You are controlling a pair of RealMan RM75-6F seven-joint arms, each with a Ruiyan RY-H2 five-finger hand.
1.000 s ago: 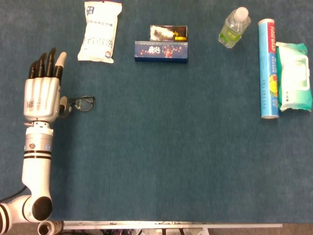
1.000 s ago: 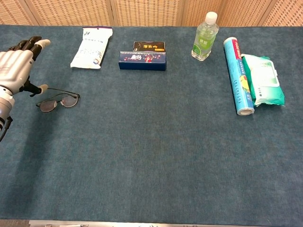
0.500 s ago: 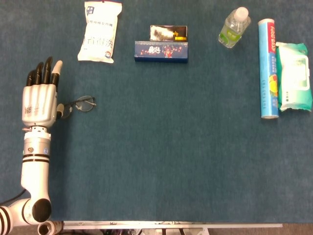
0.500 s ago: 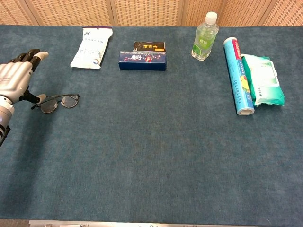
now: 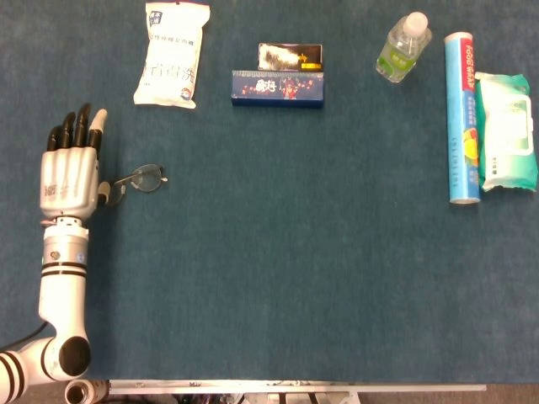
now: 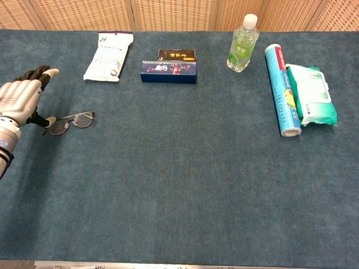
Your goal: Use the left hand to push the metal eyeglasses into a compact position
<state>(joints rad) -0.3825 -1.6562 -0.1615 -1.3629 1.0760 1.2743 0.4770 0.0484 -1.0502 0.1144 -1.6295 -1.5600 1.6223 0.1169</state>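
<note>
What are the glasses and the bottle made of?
The glasses look like thin dark metal wire around clear lenses, since the frame is very slim. The bottle looks like see-through plastic with a white cap, greenish inside.

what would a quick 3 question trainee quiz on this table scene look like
1. True or false: the left hand is held above the table by the glasses, fingers extended.
2. Which thing lies against the roll? A) bottle B) wipes pack C) blue box
3. Fill in: the white pouch lies at the table's far ____ corner.

Key: 1 true; 2 B; 3 left.
</note>
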